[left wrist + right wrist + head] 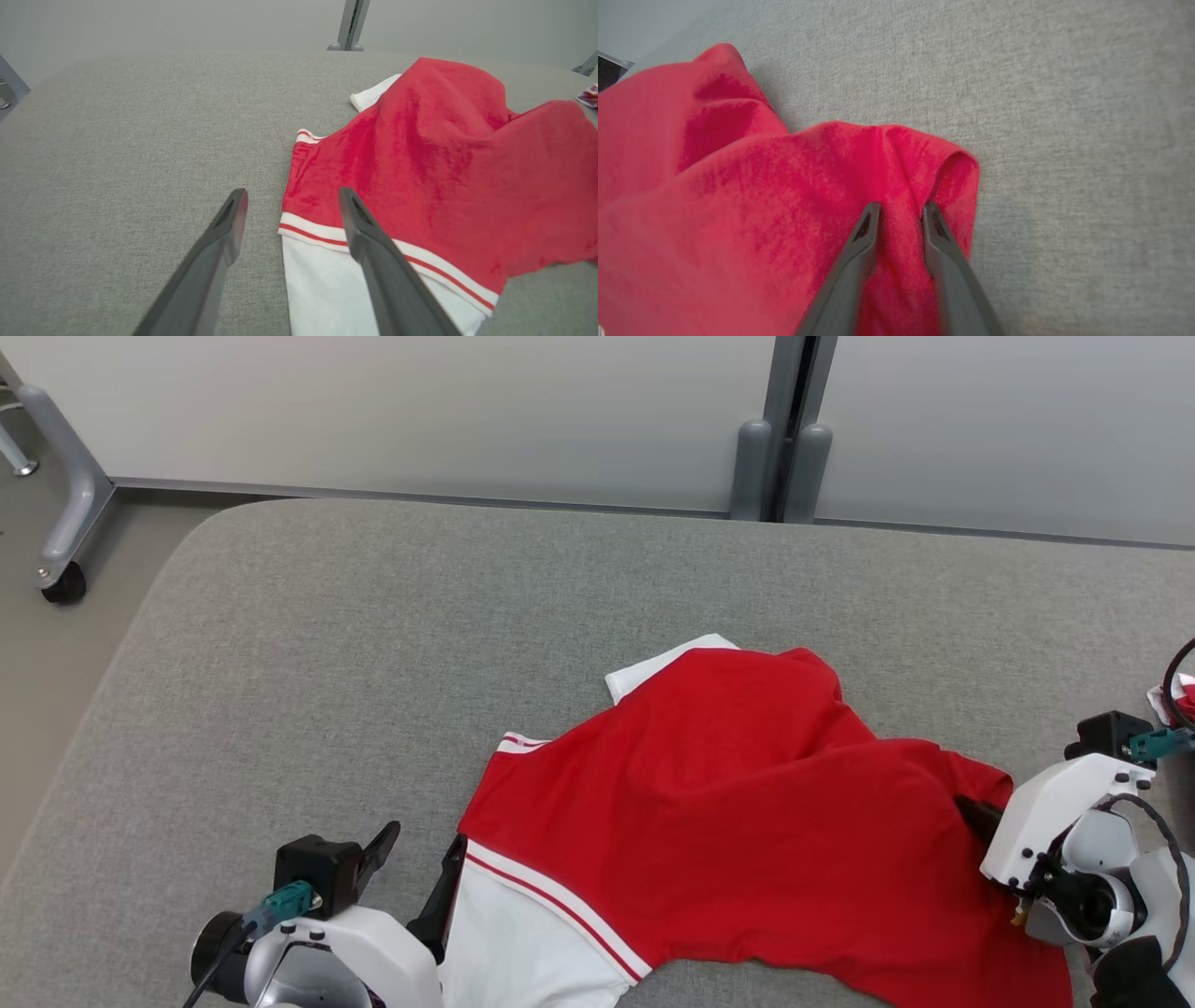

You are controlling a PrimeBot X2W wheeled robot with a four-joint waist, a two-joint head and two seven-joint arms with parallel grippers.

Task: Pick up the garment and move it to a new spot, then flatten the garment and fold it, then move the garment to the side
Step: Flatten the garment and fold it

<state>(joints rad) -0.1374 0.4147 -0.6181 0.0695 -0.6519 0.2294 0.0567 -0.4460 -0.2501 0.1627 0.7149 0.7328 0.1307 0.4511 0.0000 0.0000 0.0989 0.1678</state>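
Garment (pixel 747 803), red with a white hem panel and white-and-red striped bands, lying crumpled on the grey padded table (pixel 373 663), right of centre and towards the near edge. It is not flat: a ridge runs across the red body, and a white band pokes out at the far side.

Left gripper (pixel 425 840), at the near left, has its jaws wide apart and holds nothing. In its wrist view one fingertip lies over the red body just above the striped band, and the other over bare table beside the garment's left edge.

Right gripper (pixel 901 205), at the right side of the garment, has its fingers narrowly apart with a raised fold of red cloth between them. Whether the fold is pinched firm cannot be told.

Judged step: taking hold for the lift to a new spot.

Hazards:
- The right fingers may catch only the crest of the fold, so the cloth could slide out once its weight comes on.
- The left jaws straddle the very edge, so closing there may nip only the border or push it aside.
- A lift by one side alone would drag the rest across the padding and deepen the creases.
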